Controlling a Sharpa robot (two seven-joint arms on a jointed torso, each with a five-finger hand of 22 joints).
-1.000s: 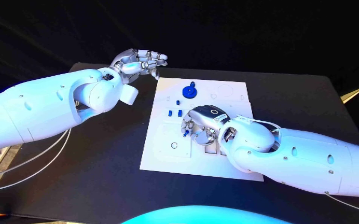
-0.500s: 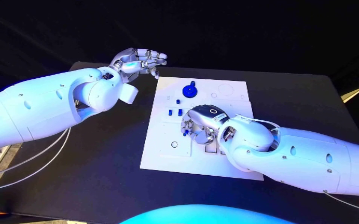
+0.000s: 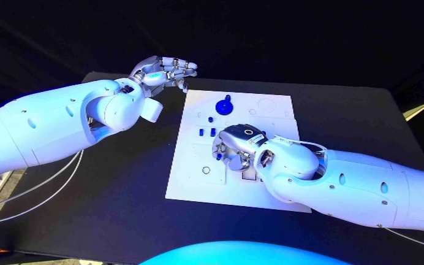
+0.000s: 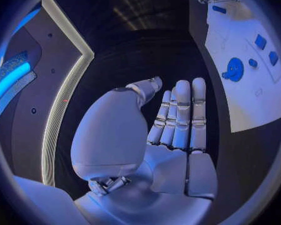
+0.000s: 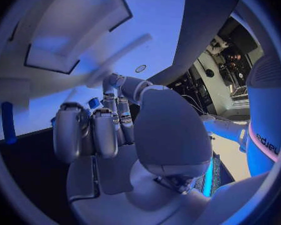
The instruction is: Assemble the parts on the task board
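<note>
The white task board [image 3: 231,185] lies in the middle of the black tabletop [image 3: 124,203]. The right hand [image 3: 237,148] is low over the middle of the board, its fingers [image 5: 93,130] curled downward; a small blue part [image 5: 93,103] shows just at the fingertips, but I cannot tell if it is held. A round blue part [image 3: 223,107] sits on the far half of the board, apart from this hand. The left hand [image 3: 163,72] is raised beyond the board's far left corner, fingers straight and close together, holding nothing

Task board [image 3: 274,108] matt white; arms [image 3: 53,124] glossy white plastic (smooth); table [image 3: 115,216] matt black.
</note>
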